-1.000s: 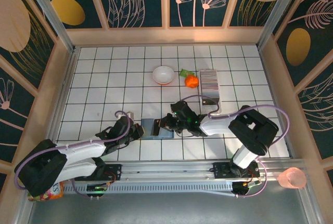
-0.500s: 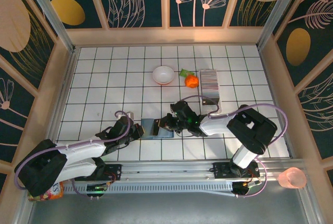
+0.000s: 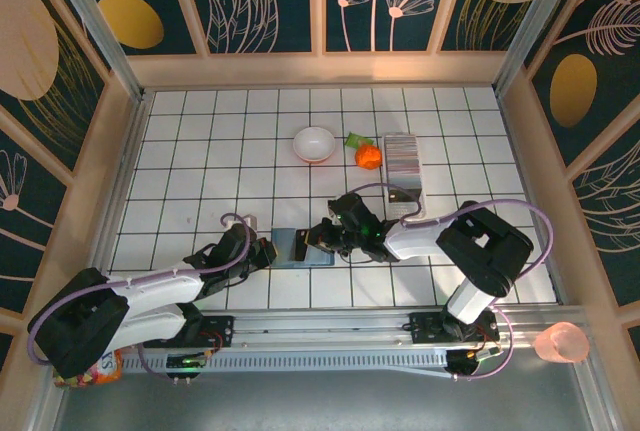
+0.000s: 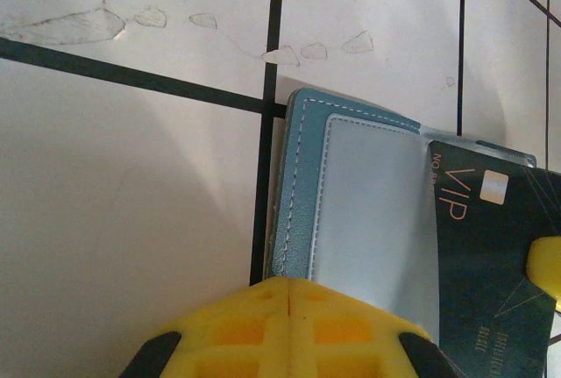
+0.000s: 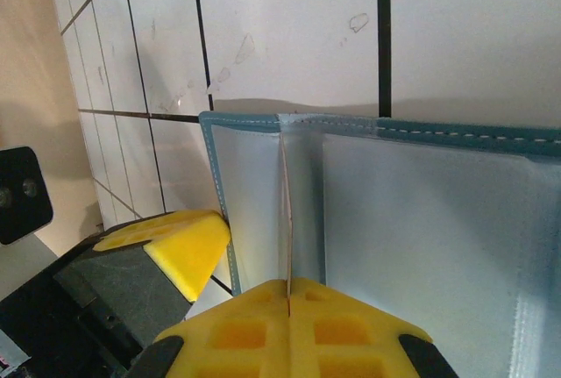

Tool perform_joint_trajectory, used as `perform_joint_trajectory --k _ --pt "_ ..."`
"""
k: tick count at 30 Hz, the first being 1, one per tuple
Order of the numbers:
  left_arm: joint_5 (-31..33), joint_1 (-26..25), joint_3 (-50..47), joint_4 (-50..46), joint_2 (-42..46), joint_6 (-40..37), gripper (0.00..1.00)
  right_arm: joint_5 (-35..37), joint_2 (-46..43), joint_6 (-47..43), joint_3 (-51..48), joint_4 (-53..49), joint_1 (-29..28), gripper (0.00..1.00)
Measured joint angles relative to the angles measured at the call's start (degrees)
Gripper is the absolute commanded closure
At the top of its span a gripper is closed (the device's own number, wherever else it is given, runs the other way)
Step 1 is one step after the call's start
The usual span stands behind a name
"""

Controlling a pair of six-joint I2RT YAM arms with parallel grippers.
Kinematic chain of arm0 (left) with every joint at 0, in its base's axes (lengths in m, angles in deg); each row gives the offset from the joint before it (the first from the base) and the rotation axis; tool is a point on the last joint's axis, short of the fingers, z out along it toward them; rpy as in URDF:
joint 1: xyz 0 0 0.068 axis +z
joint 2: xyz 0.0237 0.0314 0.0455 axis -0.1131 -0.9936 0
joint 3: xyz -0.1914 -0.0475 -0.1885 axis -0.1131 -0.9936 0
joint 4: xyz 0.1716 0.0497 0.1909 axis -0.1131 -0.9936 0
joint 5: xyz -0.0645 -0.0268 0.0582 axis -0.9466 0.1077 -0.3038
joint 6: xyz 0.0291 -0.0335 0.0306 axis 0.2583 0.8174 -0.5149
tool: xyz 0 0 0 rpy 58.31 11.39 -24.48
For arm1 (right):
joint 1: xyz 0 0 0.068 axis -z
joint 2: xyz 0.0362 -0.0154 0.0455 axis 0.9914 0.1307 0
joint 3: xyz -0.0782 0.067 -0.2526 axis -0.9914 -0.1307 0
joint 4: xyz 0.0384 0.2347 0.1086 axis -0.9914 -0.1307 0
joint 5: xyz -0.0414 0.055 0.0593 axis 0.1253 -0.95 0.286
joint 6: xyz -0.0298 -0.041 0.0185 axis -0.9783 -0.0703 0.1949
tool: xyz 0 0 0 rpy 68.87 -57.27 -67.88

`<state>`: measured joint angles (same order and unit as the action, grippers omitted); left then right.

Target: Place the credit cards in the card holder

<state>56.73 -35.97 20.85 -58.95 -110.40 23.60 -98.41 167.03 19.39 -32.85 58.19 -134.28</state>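
Teal folding card holder (image 3: 296, 248): lies open, lower centre of the top view.
Left gripper (image 4: 289, 297): fingers together at the holder's edge.
Right gripper (image 5: 287, 295): clamped on dark VIP card (image 4: 491, 255), over the holder's grey pocket.
Striped grey-white card stack (image 3: 403, 154): upper right.

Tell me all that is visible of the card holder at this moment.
The card holder is a small teal-blue folding wallet, leather-like, with pale stitching along its rim and greyish inner pockets. It lies open and flat on the tiled table, between the two grippers. The shut left gripper sits at one edge; whether it pinches or only presses there I cannot tell. From the other side the right gripper holds a dark card marked VIP, overlapping the holder's inner side.
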Motion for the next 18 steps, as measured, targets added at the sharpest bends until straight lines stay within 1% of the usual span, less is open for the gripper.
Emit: perform_joint_trajectory --k 8,18 --pt "0.0 0.0 0.0 0.0 0.02 0.0 1.0 -2.43 -0.74 -1.16 -0.02 -0.79 0.48 1.0" --pt "0.0 0.0 -0.07 0.0 0.17 0.0 1.0 -3.37 0.59 -1.11 -0.02 0.46 0.5 1.0"
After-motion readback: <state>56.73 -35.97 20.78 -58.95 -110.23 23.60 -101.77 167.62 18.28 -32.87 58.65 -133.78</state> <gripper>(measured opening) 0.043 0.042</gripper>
